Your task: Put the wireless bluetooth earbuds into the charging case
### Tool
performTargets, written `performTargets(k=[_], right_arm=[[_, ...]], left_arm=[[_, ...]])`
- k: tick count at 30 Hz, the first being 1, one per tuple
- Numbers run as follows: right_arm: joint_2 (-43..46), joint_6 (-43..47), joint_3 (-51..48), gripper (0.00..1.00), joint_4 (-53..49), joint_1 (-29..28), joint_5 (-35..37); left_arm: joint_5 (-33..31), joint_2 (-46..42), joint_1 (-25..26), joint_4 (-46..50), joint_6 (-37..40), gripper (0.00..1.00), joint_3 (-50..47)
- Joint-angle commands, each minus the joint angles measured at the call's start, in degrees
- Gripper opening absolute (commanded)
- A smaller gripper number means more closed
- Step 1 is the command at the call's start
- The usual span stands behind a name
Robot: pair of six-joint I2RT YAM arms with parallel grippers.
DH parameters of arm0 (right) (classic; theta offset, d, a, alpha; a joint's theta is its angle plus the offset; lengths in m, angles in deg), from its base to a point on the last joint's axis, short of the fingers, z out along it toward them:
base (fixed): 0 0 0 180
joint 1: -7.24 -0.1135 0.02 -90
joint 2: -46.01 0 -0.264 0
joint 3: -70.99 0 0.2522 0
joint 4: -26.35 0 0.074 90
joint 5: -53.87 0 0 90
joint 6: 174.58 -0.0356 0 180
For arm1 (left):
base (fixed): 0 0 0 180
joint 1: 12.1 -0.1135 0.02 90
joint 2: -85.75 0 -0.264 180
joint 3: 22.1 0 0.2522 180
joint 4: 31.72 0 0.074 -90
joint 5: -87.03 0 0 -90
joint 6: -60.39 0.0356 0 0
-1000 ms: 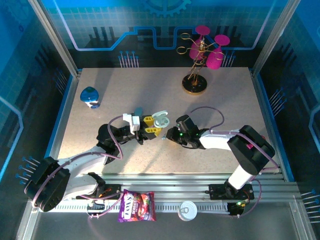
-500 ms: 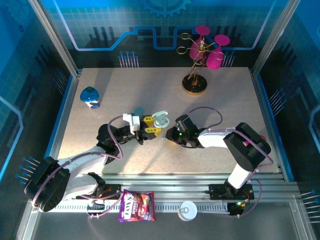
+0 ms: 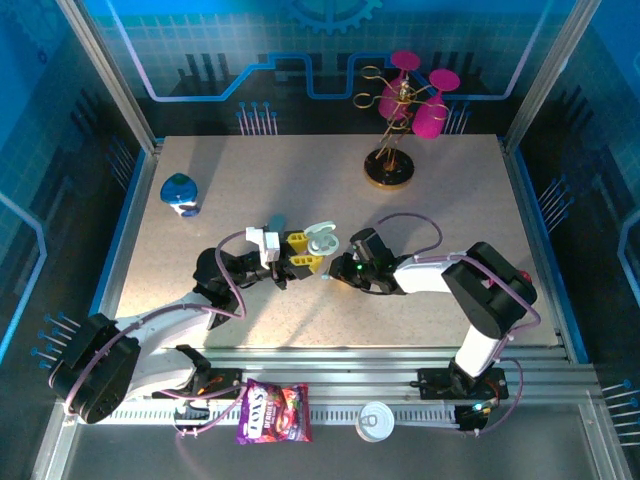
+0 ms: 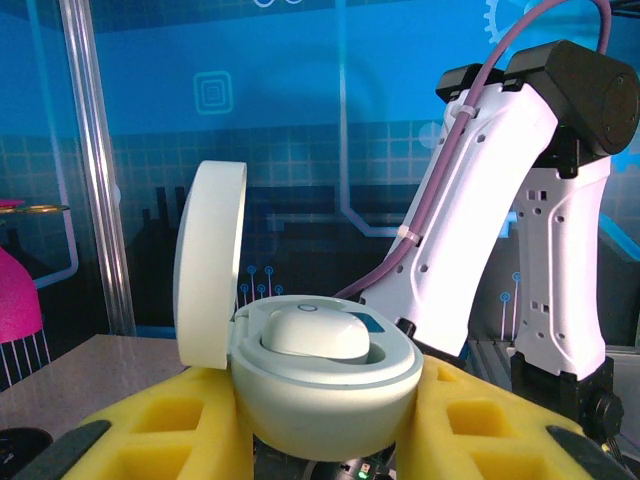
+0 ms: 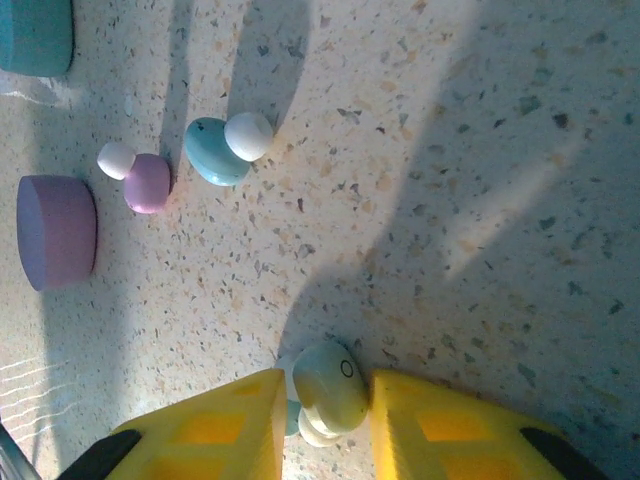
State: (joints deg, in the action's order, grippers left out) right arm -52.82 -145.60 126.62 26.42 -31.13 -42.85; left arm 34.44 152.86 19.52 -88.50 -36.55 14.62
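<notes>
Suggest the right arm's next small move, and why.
Probably finish closing the right gripper on the mint earbud, then ease it toward the charging case and line it up over the opening. The left gripper clamps that case with its lid swung open, so it looks ready to receive.

I see bare speckled tabletop (image 3: 250,180) behind the open mint plastic case (image 3: 322,240); white right arm (image 3: 430,275) crowds its right, gold wire stand with pink cups (image 3: 388,172) behind-right.

Both arms (image 3: 170,320) are white with black joints, purple cables (image 3: 415,215), yellow pincer pads (image 5: 210,430).
</notes>
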Motion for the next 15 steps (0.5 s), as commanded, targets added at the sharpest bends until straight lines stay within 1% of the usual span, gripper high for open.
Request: performTargets(k=[1,11,15], right_arm=[[-1.8,1.1,1.7,0.27,1.4,0.9,-1.2],[-3.8,3.1,3.6,0.26,-3.0,1.2,-0.7],[-3.9,3.4,3.5,0.22,-3.4,1.2,-0.4]], left_arm=[[1.0,-1.3,-0.2,-0.5,1.6,0.23,-0.8],[0.8,-1.5,-0.3,-0.5,1.7,0.23,-1.0],[0.8,-1.6,-0.3,-0.3,1.9,0.23,-1.1]])
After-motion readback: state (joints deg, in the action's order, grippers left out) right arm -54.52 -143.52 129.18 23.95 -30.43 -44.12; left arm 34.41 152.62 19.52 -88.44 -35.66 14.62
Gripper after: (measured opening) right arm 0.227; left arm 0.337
